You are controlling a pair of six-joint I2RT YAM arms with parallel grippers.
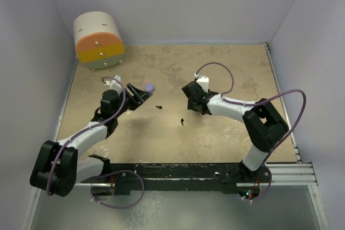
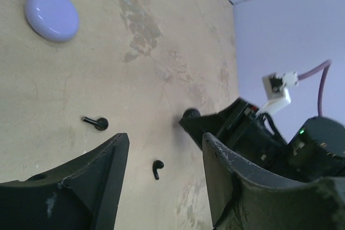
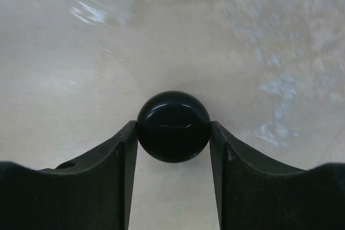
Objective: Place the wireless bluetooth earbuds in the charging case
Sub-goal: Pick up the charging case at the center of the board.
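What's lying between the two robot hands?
A black earbud lies nearer the left gripper, a second black earbud nearer the right gripper; the top view shows both.

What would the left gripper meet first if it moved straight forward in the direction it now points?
Probably the right gripper, ahead of it over the table, though depth is unclear.

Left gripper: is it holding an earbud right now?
No, the left gripper is open and empty; a black earbud lies loose on the table.
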